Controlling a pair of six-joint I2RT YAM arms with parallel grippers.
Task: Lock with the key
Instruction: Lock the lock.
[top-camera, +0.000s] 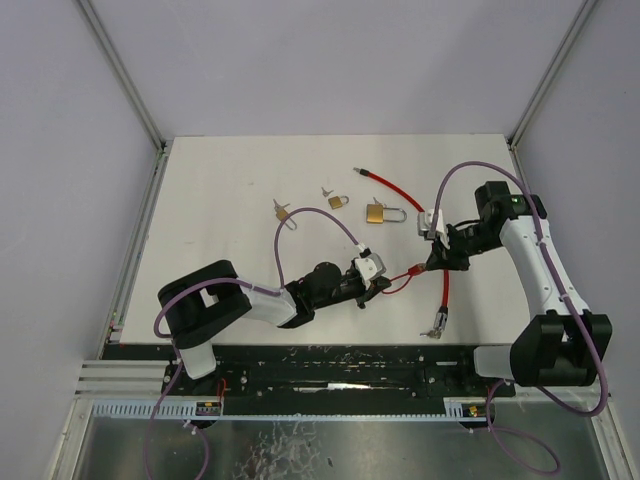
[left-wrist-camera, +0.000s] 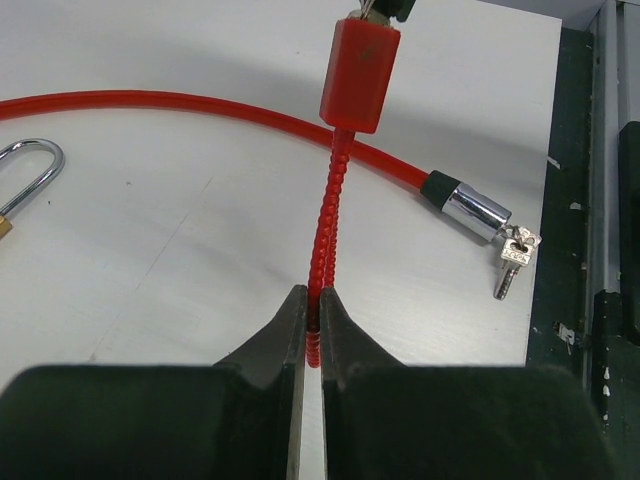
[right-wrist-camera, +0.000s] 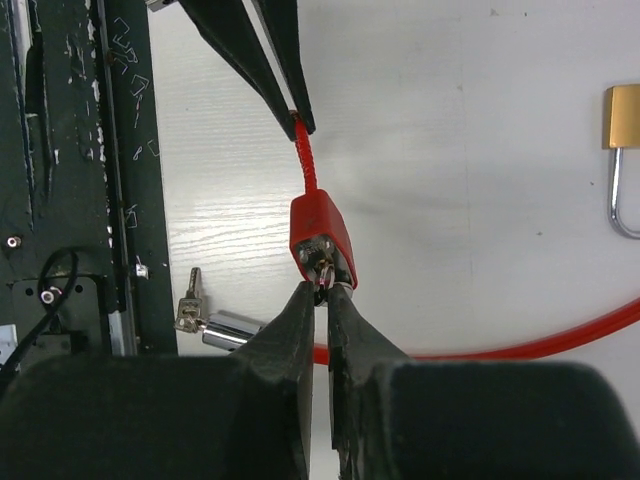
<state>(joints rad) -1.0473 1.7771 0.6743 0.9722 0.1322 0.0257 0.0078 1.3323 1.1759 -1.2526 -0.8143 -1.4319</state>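
A small red lock body (top-camera: 412, 270) hangs above the table between my two grippers. It also shows in the left wrist view (left-wrist-camera: 359, 75) and the right wrist view (right-wrist-camera: 320, 235). My left gripper (left-wrist-camera: 312, 305) is shut on the thin ribbed red cable (left-wrist-camera: 325, 230) that leads into the lock body. My right gripper (right-wrist-camera: 322, 292) is shut on a small key (right-wrist-camera: 325, 283) that sits in the lock's metal face. In the top view, the left gripper (top-camera: 385, 283) is left of the lock and the right gripper (top-camera: 432, 262) is right of it.
A thick red cable (top-camera: 445, 290) lies on the table. Its chrome end (left-wrist-camera: 475, 212) carries spare keys (left-wrist-camera: 513, 262) near the front edge. Three brass padlocks (top-camera: 376, 213) (top-camera: 338, 202) and a loose key (top-camera: 281, 210) lie farther back. The black rail (right-wrist-camera: 60, 200) runs along the near edge.
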